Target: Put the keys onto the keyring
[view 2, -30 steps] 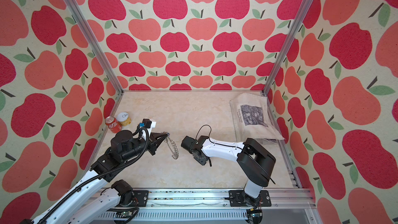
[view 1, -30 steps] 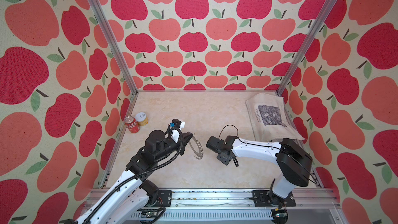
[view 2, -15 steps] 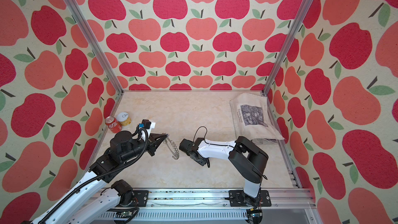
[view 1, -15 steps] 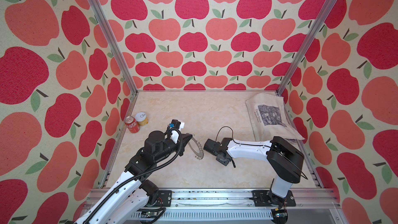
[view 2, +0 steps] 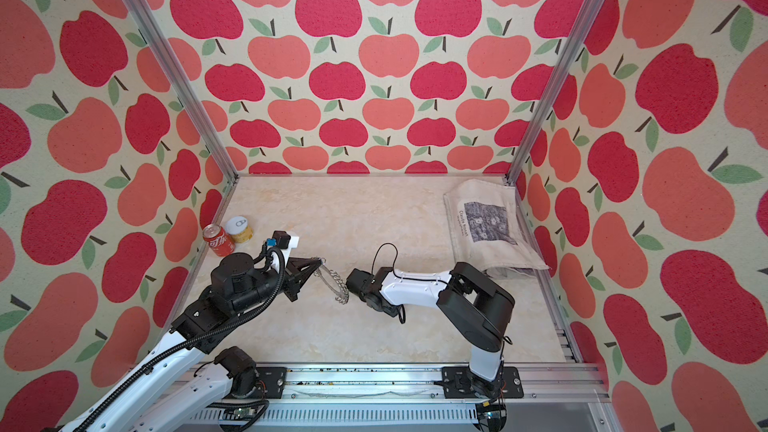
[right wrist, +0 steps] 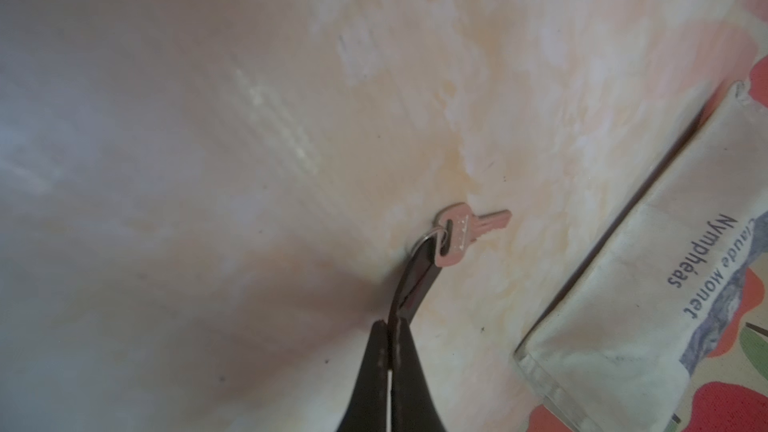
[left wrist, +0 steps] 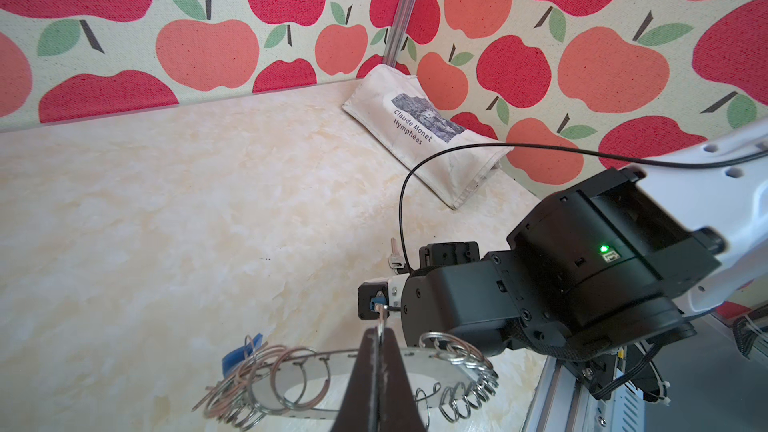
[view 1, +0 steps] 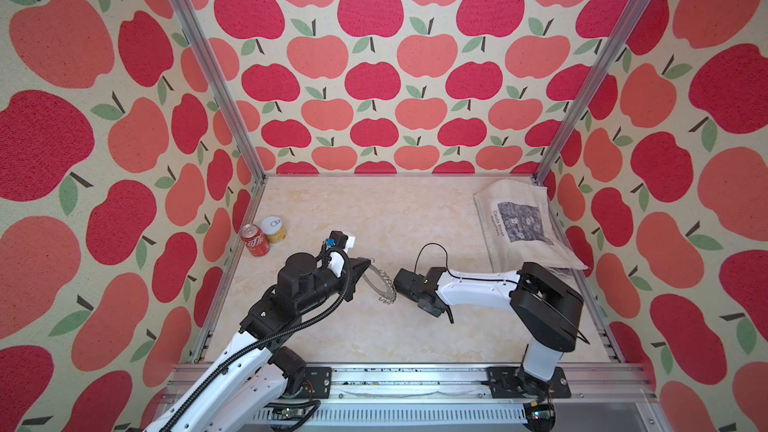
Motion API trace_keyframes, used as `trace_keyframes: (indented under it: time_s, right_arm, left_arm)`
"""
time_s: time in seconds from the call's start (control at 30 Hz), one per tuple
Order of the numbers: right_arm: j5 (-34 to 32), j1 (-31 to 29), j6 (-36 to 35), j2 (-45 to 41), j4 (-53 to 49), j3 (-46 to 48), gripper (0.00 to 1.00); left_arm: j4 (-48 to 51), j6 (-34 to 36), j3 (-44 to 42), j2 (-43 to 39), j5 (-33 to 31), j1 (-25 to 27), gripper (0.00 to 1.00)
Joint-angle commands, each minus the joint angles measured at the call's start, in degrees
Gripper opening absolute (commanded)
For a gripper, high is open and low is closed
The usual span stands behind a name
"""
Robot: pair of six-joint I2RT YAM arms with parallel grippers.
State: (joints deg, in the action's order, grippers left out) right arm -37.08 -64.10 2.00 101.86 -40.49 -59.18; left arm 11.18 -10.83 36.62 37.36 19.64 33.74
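Observation:
My left gripper is shut on the rim of the keyring, a silver disc fringed with wire rings. It holds the keyring on edge above the table in both top views. A blue tag shows among the rings at one end. My right gripper is shut on a dark strip that ends in a small ring carrying a silver key. That key also shows beyond the right wrist, which sits just right of the keyring. The right fingers are hidden in both top views.
A red can and a yellow can stand by the left wall. A printed cloth bag lies at the back right. Apple-patterned walls close in three sides, and a metal rail runs along the front.
The right arm has moved left, closer to the keyring, and its gripper has closed. The left arm and the keyring have stayed in place.

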Motion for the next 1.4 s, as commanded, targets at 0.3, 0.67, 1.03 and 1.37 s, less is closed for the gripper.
trace_keyframes:
  time_s: [0.3, 0.67, 1.03, 1.37]
  right_arm:
    - [15.23, 0.81, 0.05, -11.29, -4.7, -2.54, 0.0]
    - [43.25, 16.39, 5.03, -18.56, -4.44, 1.78, 0.0]
    - [30.96, 22.6, 12.04, -13.71, -8.26, 2.15, 0.48]
    - [33.53, 20.67, 11.04, -15.39, -3.19, 4.16, 0.53]
  left_arm:
    - [0.68, 1.14, 3.43, -2.29, -0.74, -0.3, 0.0]
    - [0.23, 1.15, 3.28, -1.77, 0.1, -0.33, 0.0]
    - [1.3, 1.33, 4.34, -1.51, 0.02, -0.33, 0.0]
    - [0.25, 0.99, 3.63, -1.33, 0.23, -0.32, 0.0]
